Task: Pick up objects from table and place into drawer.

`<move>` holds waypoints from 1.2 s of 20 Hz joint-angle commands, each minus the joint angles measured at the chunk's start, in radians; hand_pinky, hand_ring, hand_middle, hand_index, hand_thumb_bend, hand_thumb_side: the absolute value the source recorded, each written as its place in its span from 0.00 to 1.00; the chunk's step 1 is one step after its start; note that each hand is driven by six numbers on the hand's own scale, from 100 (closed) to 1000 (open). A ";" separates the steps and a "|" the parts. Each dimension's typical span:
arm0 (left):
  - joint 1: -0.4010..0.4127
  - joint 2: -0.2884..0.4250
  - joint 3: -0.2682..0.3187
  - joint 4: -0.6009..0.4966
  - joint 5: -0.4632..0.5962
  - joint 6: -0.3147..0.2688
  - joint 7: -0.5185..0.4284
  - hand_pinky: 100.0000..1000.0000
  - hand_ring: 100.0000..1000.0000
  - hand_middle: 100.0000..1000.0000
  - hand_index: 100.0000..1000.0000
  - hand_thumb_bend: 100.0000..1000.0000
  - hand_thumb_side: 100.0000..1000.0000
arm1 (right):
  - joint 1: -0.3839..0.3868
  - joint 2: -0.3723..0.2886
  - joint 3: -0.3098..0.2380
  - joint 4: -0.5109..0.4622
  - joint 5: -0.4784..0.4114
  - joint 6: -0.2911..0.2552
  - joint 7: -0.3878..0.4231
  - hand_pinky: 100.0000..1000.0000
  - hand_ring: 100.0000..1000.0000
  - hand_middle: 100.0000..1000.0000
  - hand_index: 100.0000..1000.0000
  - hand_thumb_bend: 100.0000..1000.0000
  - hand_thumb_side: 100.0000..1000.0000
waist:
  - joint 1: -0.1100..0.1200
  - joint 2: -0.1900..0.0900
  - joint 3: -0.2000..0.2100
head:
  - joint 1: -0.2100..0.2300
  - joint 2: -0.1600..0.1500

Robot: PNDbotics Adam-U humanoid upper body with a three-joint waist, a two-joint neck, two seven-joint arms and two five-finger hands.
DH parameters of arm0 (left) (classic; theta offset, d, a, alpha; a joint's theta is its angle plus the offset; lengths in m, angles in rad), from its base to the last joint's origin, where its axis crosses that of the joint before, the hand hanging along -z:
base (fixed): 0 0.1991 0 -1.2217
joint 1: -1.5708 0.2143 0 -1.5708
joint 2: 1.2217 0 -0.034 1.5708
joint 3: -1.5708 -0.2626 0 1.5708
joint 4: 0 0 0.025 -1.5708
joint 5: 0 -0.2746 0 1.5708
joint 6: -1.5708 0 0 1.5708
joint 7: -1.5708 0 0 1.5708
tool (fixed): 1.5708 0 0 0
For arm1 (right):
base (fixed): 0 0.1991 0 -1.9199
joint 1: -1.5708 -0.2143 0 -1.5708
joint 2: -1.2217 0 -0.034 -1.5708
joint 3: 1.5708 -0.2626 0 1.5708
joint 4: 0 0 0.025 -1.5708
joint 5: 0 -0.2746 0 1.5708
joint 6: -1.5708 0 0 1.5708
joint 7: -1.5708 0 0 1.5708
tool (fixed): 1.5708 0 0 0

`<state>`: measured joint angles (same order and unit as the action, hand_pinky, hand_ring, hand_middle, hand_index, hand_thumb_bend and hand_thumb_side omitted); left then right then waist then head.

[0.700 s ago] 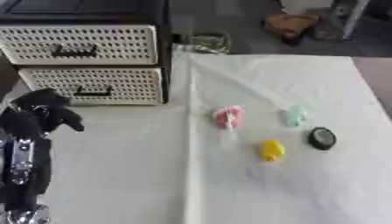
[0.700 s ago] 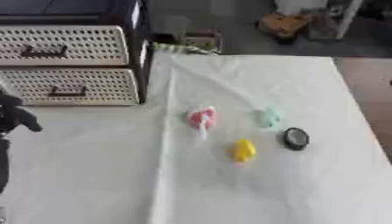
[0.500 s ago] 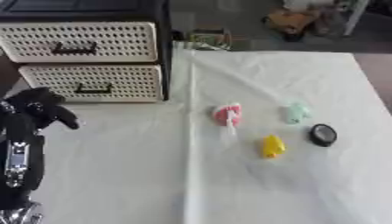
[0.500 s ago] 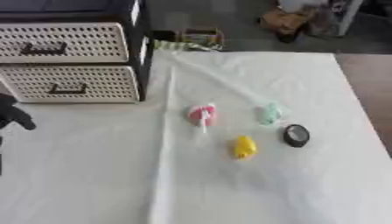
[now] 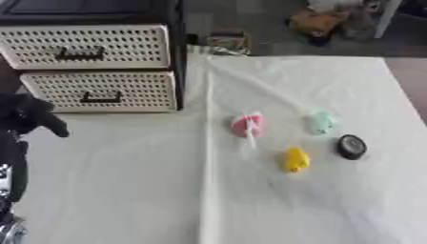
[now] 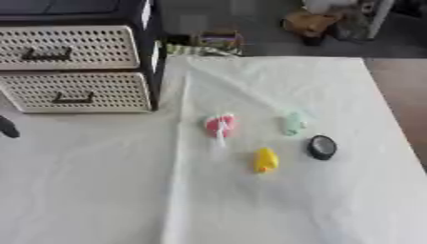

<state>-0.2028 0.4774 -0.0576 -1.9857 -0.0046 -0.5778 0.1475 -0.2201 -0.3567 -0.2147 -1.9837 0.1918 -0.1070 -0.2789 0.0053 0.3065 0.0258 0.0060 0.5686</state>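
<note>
Looking down at the worktop (image 5: pixel 125 190), you see its white cloth filling most of the frame, with a crease running from the upper centre down to the lower centre. Your left robot hand (image 5: pixel 29 116) sits at the left edge of the frame, just below and left of the drawer unit; its dark fingers are curled in and hold nothing (in the right eye view only one fingertip shows at the left edge). Your right robot hand shows in neither view.

The drawer unit (image 5: pixel 92 57) stands in the upper left of the frame, a black frame with two cream perforated drawers, one above the other. Both the upper drawer (image 5: pixel 83 46) and the lower drawer (image 5: pixel 100 90) are closed, each with a dark handle at its front.

The four small things lie right of centre, well apart from your left robot hand. The pink object (image 5: pixel 247 125) with a pale stick lies nearest the crease. The pale green object (image 5: pixel 320 122) lies to its right, near the same height in the frame. The yellow object (image 5: pixel 295 159) lies below and between those two. The black round object (image 5: pixel 351 146) lies just right of the yellow one, below the green one. None of the four touches another.
</note>
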 commanded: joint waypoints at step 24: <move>-0.064 0.656 0.072 -0.014 -0.168 0.286 0.072 0.31 0.42 0.52 0.81 0.00 0.16 | -0.014 -0.061 -0.002 -0.016 0.006 -0.004 -0.005 0.67 0.55 0.34 0.73 0.39 0.74 | 0.018 -0.038 0.006 | -0.004 -0.020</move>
<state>-0.2553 1.0718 -0.0089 -1.9865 -0.1871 -0.3088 0.2205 -0.2279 -0.3846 -0.2142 -1.9837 0.1930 -0.1100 -0.2818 0.0228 0.2854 0.0318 0.0052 0.5602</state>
